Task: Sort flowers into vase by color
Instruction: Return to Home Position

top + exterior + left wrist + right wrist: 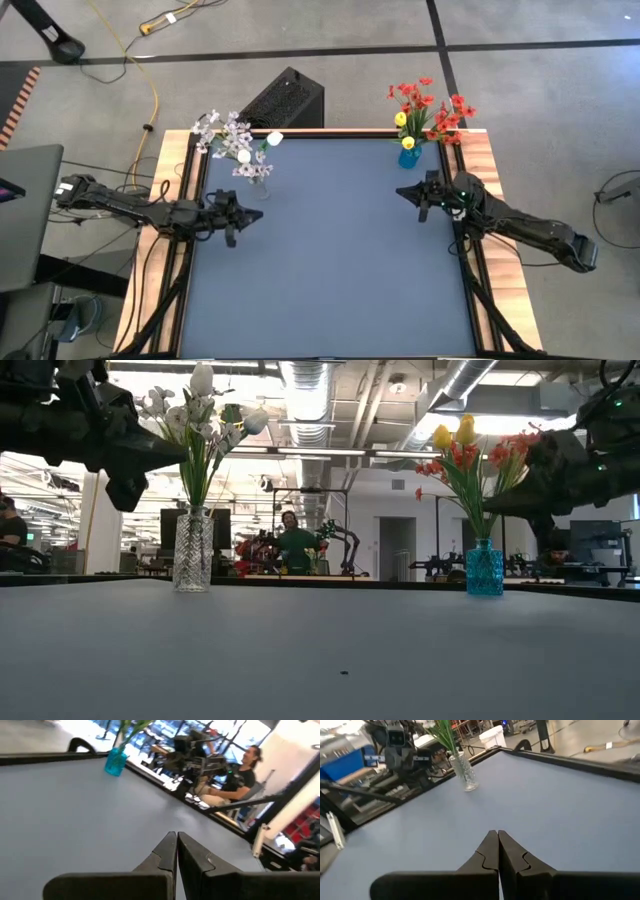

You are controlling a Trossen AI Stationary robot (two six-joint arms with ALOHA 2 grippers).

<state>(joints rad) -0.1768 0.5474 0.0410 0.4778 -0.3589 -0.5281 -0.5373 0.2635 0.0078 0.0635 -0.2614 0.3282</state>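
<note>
At the tabletop's (330, 270) far corners, red and yellow flowers (428, 108) fill the blue vase (408, 157) and white flowers (232, 140) the glass vase (260, 177). With sorting seemingly done, left hand (250, 213) and right hand (405, 190) hover empty, each shut.

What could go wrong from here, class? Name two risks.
1. The shut, empty right pincer hangs close to the blue vase; a careless swing might clip its red and yellow flowers or tip it.
2. The left pincer, also shut, hangs near the clear vase; both vases stand by the table's far edge, so a knock could send one off.
</note>
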